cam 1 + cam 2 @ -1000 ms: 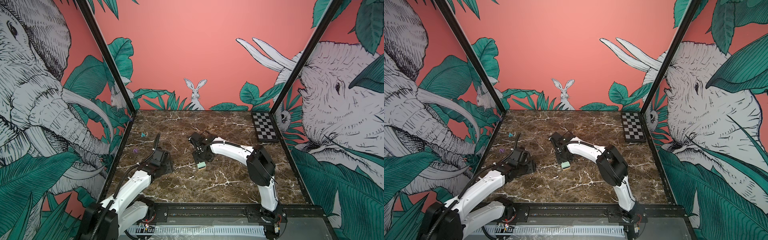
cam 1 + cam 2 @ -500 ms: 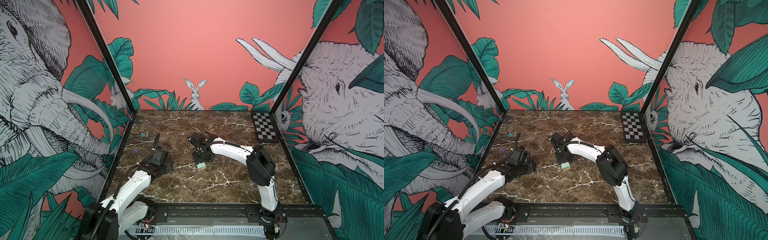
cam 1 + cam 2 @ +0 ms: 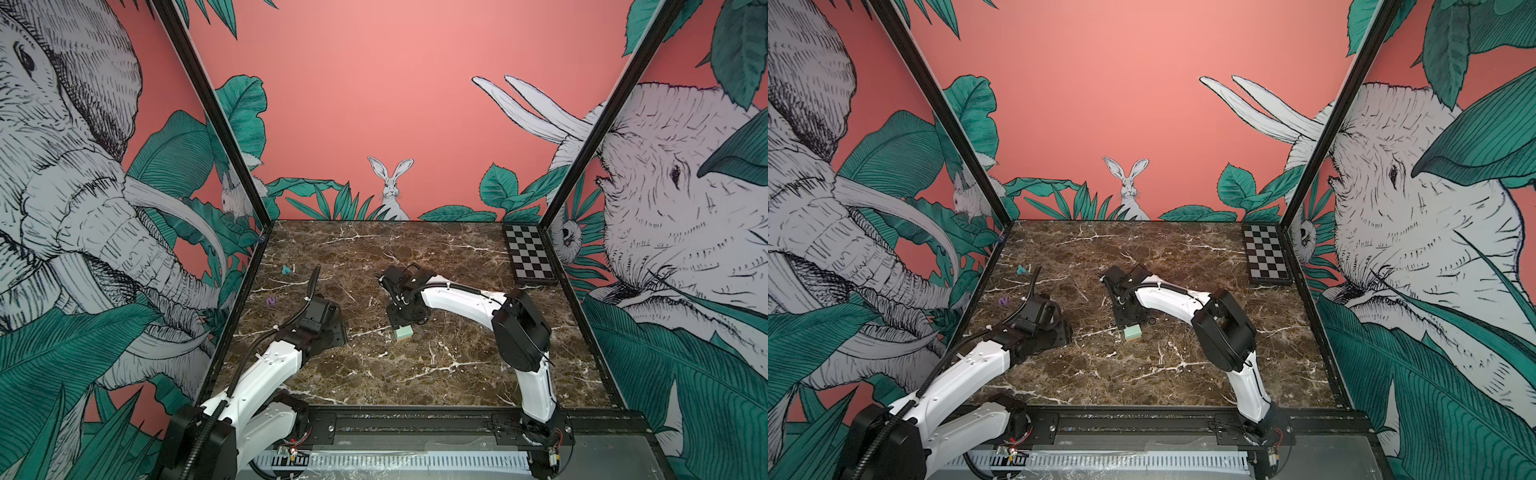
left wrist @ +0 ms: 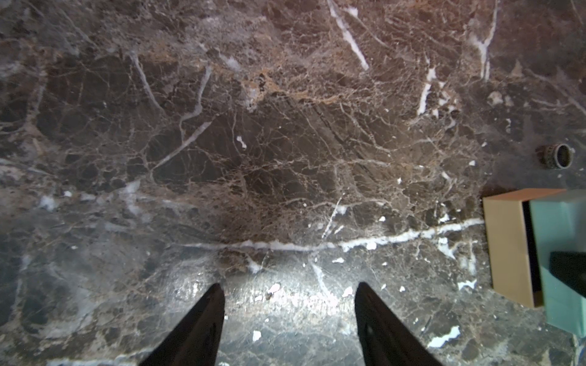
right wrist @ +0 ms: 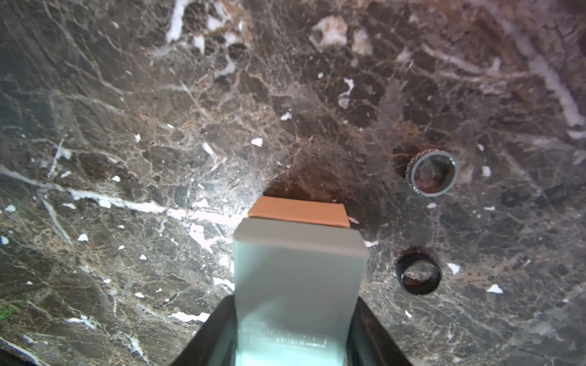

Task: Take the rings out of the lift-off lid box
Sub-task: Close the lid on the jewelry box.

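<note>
Rings point(image 5: 432, 172) x2 lie loose on marble table point(image 5: 126, 126), just beside lift-off lid box point(image 5: 298, 253), not inside: grey one and black one point(image 5: 418, 275), apart from each other. Right gripper point(image 5: 295, 304) clamped on box's mint lid, tan base showing past it. Left gripper point(image 4: 288, 285) jaws apart, nothing btwn, over bare marble, apart from box. Box point(image 3: 404, 332) sits mid-table in both top views

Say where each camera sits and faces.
Top views: high in front, looking down and back over the marble table; left arm and right arm show.
Left wrist: on that arm, facing down at marble; open left gripper shows.
Right wrist: facing down past the right gripper, shut on the box lid.
Shared: both wrists see that lid and a patterned ring.
</note>
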`<action>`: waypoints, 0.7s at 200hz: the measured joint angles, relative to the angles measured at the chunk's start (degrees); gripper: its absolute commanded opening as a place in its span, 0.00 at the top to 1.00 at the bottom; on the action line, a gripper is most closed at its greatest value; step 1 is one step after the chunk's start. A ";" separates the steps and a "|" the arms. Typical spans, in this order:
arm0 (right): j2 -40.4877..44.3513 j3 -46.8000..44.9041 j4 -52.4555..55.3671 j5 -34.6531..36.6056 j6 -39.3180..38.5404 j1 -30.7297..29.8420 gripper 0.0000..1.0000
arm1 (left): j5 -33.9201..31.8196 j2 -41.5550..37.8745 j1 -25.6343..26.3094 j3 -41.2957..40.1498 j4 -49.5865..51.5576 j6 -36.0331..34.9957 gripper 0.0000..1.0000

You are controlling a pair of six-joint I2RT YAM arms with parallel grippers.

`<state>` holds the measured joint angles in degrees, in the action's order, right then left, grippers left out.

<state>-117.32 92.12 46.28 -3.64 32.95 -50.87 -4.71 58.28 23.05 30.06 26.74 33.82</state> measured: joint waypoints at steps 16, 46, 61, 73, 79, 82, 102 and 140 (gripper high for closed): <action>0.00 0.00 -0.17 -0.02 0.00 0.02 0.47 | 0.04 0.00 0.00 -0.02 -0.04 0.00 0.32; 0.00 0.00 -0.24 -0.07 -0.02 0.02 0.47 | 0.22 0.00 0.00 -0.04 -0.07 0.00 0.32; 0.00 0.00 -0.26 -0.07 -0.07 0.04 0.47 | 0.22 0.00 -0.02 -0.11 -0.09 0.00 0.32; 0.00 0.02 -0.31 -0.04 -0.09 0.04 0.47 | 0.28 0.04 -0.02 -0.13 -0.09 -0.02 0.32; 0.00 0.00 -0.33 -0.04 -0.09 0.04 0.47 | 0.33 0.04 -0.02 -0.13 -0.09 -0.02 0.32; 0.00 0.02 -0.33 -0.07 -0.11 0.04 0.47 | 0.37 0.04 -0.02 -0.13 -0.09 -0.02 0.32; -0.02 0.02 -0.35 -0.11 -0.13 0.04 0.47 | 0.44 0.04 -0.04 -0.13 -0.09 -0.02 0.32; -0.11 0.02 -0.37 -0.26 -0.15 0.11 0.47 | 0.63 0.04 -0.11 -0.20 -0.09 -0.02 0.32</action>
<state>-117.43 92.14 45.91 -3.90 32.80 -50.76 -4.08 58.33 22.94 29.87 26.65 33.80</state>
